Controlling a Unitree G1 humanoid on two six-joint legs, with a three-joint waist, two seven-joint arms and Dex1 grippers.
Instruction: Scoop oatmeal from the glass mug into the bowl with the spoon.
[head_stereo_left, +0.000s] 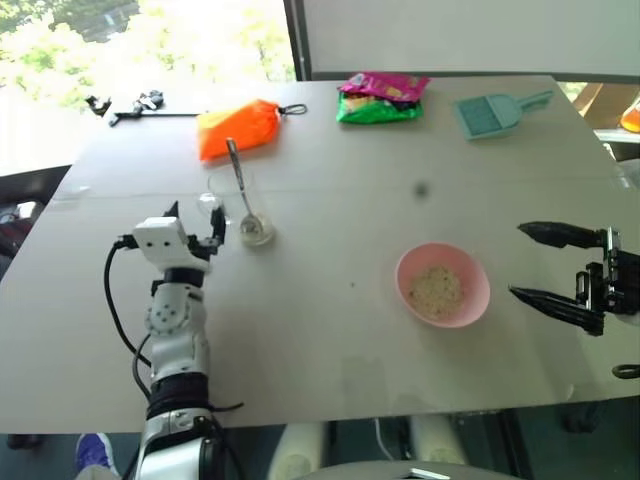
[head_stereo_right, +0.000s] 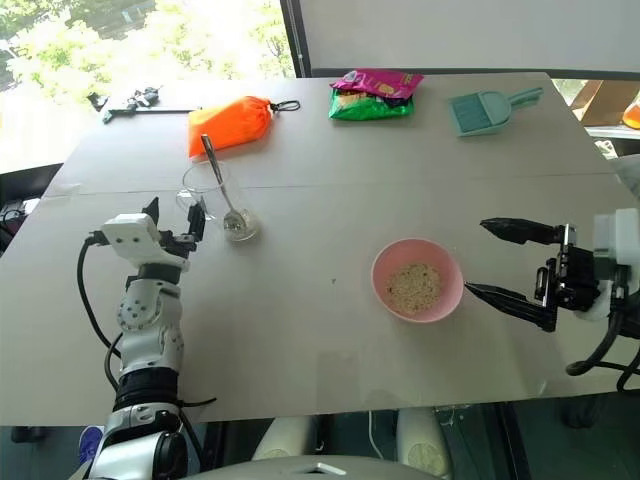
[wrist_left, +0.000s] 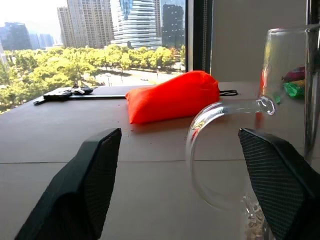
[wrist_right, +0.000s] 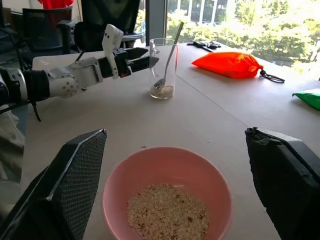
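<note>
The bowl is plain pink, its oatmeal pale beige. The glass mug is clear (spoon silver). Beyond lie an orange pouch and teal dustpan.

My left arm is a stack of white, rounded segments joined by black collars, the middle housing dotted with small dark screw holes. A black cable loops out from its wrist block and runs down alongside. My left hand ends in two short black fingers. My right hand carries two long, tapering black fingers with finely textured pads, on a black-and-white wrist.
</note>
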